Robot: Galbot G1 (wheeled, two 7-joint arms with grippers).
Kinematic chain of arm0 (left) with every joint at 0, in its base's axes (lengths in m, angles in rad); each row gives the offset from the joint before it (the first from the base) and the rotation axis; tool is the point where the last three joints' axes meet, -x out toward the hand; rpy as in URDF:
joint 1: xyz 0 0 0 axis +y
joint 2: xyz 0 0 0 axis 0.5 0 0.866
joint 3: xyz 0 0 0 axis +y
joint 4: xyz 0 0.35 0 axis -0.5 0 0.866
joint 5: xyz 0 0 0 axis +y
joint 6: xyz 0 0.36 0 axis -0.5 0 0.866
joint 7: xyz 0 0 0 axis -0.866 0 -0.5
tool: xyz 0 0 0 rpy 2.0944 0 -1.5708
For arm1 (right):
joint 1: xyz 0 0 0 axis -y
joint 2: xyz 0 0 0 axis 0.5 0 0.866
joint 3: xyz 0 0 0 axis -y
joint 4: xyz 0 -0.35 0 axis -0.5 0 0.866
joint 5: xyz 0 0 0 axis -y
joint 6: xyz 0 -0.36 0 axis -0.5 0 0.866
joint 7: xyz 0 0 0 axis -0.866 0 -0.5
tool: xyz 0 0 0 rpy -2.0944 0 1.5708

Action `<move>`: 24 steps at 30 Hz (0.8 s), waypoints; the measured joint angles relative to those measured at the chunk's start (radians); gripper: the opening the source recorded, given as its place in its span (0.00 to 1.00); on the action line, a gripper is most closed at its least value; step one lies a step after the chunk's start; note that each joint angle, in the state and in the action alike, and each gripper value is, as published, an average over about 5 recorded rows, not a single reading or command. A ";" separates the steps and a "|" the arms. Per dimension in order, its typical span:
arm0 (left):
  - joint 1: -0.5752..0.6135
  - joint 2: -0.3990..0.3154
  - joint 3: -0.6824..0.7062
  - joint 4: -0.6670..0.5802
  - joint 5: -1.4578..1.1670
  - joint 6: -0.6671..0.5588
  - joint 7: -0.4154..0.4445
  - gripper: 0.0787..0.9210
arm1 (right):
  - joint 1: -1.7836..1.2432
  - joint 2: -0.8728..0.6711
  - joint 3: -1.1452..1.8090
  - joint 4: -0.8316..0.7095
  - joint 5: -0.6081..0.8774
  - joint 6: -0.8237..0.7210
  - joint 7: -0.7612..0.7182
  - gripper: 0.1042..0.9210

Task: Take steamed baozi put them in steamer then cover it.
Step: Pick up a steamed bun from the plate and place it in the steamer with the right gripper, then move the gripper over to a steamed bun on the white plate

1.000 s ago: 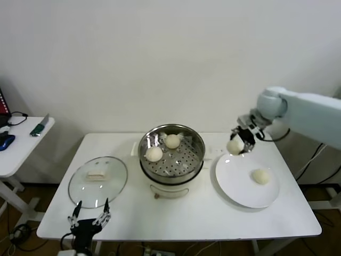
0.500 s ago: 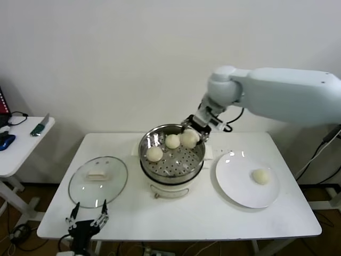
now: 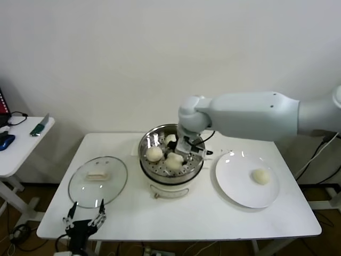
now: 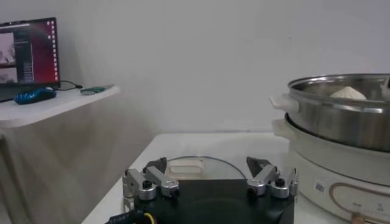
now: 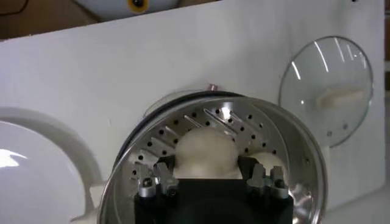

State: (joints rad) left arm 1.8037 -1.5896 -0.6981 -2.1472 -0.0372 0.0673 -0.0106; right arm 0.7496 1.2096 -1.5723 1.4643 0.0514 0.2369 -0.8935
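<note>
Baozi (image 3: 173, 160) number three is being held between the closed-in fingers of the right gripper (image 3: 178, 158), low inside the steamer (image 3: 171, 172); in the right wrist view the bun (image 5: 205, 150) is being pinched from both sides just above the perforated floor. Two other buns are lying in the basket already, one (image 3: 154, 153) toward the robot's left and one (image 3: 170, 139) toward the far rim, partly hidden by the arm. A fourth bun (image 3: 260, 176) is waiting on the white plate (image 3: 234, 189), to the right of the steamer. The cover (image 3: 98, 181) is lying flat on the table (image 3: 186, 218) to the steamer's left, well apart from it. The left gripper (image 3: 85, 220) is being kept idle at the table's near edge, just in front of the cover, with its fingers spread wide.

The placing step is judged to be in hand, with the task past its halfway mark. Next, the held bun is likely needing to be let go, with the fingers being lifted straight up so that neighbouring buns are not being nudged.
</note>
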 measured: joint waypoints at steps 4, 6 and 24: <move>0.001 0.000 0.002 -0.001 0.000 -0.002 0.000 0.88 | -0.029 0.018 -0.005 -0.015 -0.025 0.005 0.006 0.71; 0.002 0.000 0.003 -0.002 0.000 -0.003 -0.001 0.88 | -0.039 0.026 -0.007 -0.021 -0.032 0.006 0.008 0.72; 0.014 -0.006 0.007 -0.017 0.000 -0.011 -0.004 0.88 | -0.065 0.055 -0.005 -0.066 -0.061 0.023 0.042 0.88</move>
State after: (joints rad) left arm 1.8176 -1.5955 -0.6911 -2.1647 -0.0372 0.0561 -0.0141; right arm 0.6843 1.2650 -1.5772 1.3983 -0.0092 0.2603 -0.8519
